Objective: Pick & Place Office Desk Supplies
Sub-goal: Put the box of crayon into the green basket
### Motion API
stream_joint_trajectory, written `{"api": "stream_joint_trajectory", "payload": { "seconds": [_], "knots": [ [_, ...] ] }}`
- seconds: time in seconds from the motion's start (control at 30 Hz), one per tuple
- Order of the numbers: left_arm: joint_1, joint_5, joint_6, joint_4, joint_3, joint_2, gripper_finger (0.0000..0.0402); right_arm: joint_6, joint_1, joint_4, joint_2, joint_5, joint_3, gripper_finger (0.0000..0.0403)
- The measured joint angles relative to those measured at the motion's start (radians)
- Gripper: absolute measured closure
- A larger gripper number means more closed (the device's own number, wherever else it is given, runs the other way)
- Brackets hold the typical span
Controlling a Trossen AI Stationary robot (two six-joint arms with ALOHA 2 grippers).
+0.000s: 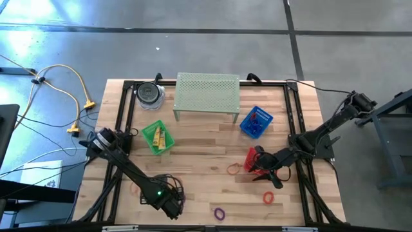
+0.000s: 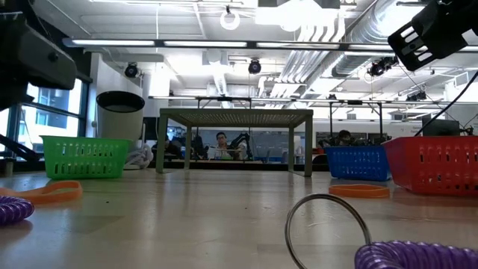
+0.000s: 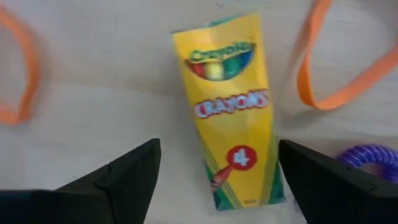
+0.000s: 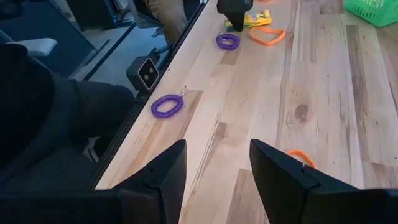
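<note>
1. Left gripper (image 3: 214, 180) hangs over the near edge of the table with its fingers (image 3: 121, 177) spread wide, and nothing is clamped between them; the yellow crayon box (image 3: 233, 112) lies flat on the wood in the gap, touching neither finger.
2. Right gripper (image 4: 214, 171) hovers beside the red basket (image 1: 255, 158), jaws apart and empty.
3. From above, the left gripper hides the crayon box almost completely, and the red basket is partly covered by the right arm.
4. Orange bands (image 3: 339, 62) lie on either side of the crayon box, both cut off by the frame, and a purple coil (image 3: 373, 155) peeks in past one finger.
5. Ahead of the right gripper lie another purple coil (image 4: 166, 106) and, just past one finger, an orange band (image 4: 300, 157) half hidden by it.
6. Contents of the green basket (image 1: 158, 137) and the blue basket (image 1: 256, 122) are too small to make out clearly.
7. Butcher-block table (image 1: 206, 174) carries a pale green perforated stand (image 1: 207, 93) and a dark-lidded jar (image 1: 149, 93) at its far side.
8. Beyond the table is an open workspace with ceiling lights and ducts; a person (image 2: 221, 146) sits under the stand's span in the level view.
9. Left arm reaches diagonally toward the front edge; right arm stretches in from the far right corner.
</note>
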Motion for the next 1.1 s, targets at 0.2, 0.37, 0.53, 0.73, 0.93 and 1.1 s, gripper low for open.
{"api": "stream_joint_trajectory", "payload": {
  "seconds": [0.2, 0.37, 0.53, 0.73, 0.93, 1.1],
  "knots": [
    [0.019, 0.04, 0.087, 0.026, 0.002, 0.023, 0.0085, 0.001, 0.0, 0.0, 0.0, 0.0, 0.0, 0.0238],
    [0.031, 0.068, 0.15, 0.03, 0.003, 0.033, 0.0085, 0.002, 0.0, 0.0, 0.0, 0.004, 0.0, 0.0238],
    [0.032, 0.067, 0.155, 0.041, 0.003, 0.035, 0.0114, 0.002, 0.0, 0.0, 0.0, 0.005, 0.0, 0.0238],
    [0.032, 0.063, 0.161, 0.055, 0.003, 0.036, 0.0195, -0.001, 0.0, 0.0, 0.0, 0.004, 0.0, 0.0238],
    [0.032, 0.044, 0.218, 0.056, 0.002, 0.028, 0.0252, -0.001, 0.0, -0.001, 0.0, 0.004, 0.0, 0.0238],
    [0.03, -0.074, 0.241, 0.054, -0.003, -0.026, 0.0252, -0.002, 0.0, 0.0, 0.0, 0.009, 0.0, 0.0238]
  ]
}}
